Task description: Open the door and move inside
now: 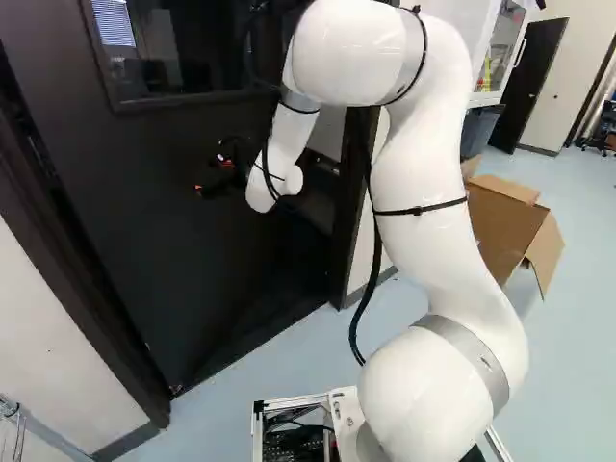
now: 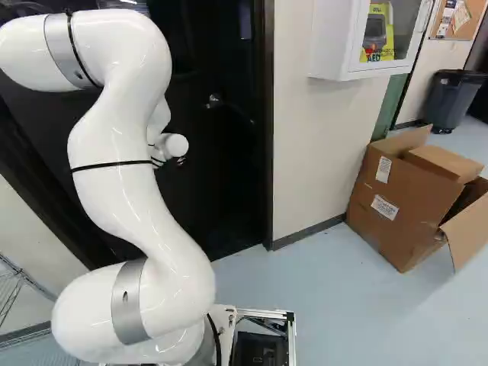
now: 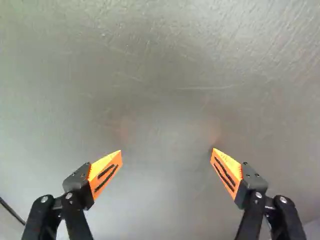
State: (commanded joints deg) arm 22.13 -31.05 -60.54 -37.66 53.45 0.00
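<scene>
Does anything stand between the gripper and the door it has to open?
Nothing visible does. In the wrist view, only the flat surface of the door shows beyond the open gripper. The cardboard box stands off to the side, past the door frame, outside that gap.

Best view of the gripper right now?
The wrist view: the gripper shows close up, both fingers apart. The left base view shows it small against the dark door; in the right base view the arm mostly hides it.
</scene>
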